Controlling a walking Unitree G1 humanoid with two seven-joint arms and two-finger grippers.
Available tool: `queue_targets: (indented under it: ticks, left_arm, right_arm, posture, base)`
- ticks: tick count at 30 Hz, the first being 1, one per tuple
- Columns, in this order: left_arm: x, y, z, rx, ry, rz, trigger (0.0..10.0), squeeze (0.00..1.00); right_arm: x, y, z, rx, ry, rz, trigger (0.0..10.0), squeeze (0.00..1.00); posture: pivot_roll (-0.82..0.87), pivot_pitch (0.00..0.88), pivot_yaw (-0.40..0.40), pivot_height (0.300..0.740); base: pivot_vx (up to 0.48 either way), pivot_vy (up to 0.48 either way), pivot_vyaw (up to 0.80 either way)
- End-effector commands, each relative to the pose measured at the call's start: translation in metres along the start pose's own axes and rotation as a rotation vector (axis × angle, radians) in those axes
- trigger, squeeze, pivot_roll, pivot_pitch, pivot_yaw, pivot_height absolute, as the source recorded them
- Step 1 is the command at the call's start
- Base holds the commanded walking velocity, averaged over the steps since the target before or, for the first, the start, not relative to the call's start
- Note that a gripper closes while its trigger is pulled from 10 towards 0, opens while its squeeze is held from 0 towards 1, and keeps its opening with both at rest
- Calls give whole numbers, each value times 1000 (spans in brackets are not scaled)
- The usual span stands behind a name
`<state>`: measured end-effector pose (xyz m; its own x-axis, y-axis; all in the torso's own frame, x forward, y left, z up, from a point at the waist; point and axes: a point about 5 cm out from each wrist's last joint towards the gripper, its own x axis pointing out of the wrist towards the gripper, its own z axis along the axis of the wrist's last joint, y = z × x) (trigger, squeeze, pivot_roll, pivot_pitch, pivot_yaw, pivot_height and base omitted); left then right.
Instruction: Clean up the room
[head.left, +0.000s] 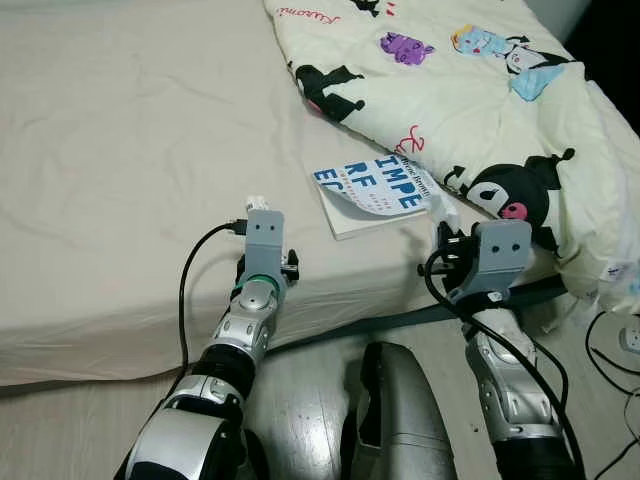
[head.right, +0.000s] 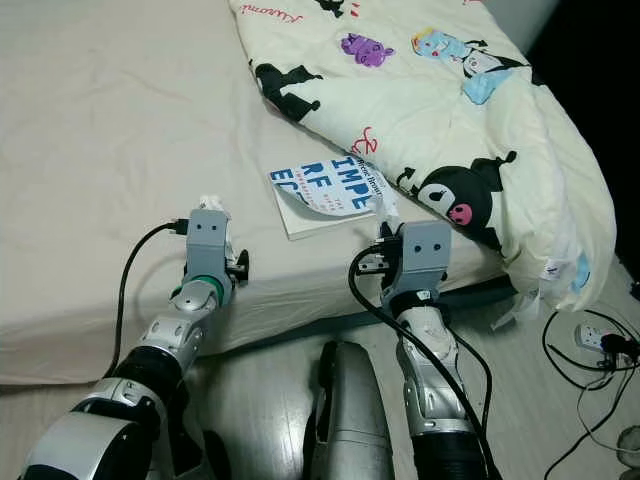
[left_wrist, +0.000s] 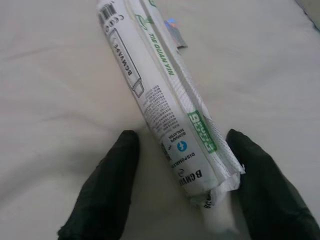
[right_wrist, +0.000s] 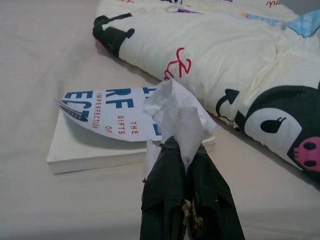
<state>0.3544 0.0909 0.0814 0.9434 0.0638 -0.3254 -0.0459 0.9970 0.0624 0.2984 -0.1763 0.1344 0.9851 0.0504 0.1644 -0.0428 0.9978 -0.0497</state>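
A long white plastic-wrapped pack (left_wrist: 160, 95) with green print lies on the beige bed sheet (head.left: 120, 150). My left gripper (left_wrist: 181, 137) is open, one black finger on each side of the pack's near end. My right gripper (right_wrist: 186, 148) is shut on a crumpled white tissue (right_wrist: 175, 112), held just above the bed's edge beside a white book (head.left: 368, 195) with blue letters and a curled cover. From the head, the tissue (head.left: 443, 208) pokes up past my right wrist.
A cream blanket (head.left: 470, 90) with cartoon figures covers the bed's right side, right behind the book. Wooden floor lies below the bed's edge. Black cables and a white power strip (head.right: 598, 340) lie on the floor at the right.
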Motion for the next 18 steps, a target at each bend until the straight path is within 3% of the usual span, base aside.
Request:
queue_targets:
  ticks: [1,10,18]
  left_arm:
    - [0,5,-8,-1,28,31,0,0]
    - [1,8,9,-3,-56,6,0,0]
    - [-9,15,3,46,-99,-28,0,0]
  right_arm:
    - [-5,-4,-6,10,29,-18,10000,0]
    - [2,-2,-3,16,23,-13,10000,0]
    - [4,-2,-4,18,22,-12,10000,0]
  posture:
    - [-150,202,49,535]
    - [-127,186,44,535]
    - [-114,172,42,535]
  base:
    - [0,0,0]
    - [0,0,0]
    - [0,0,0]
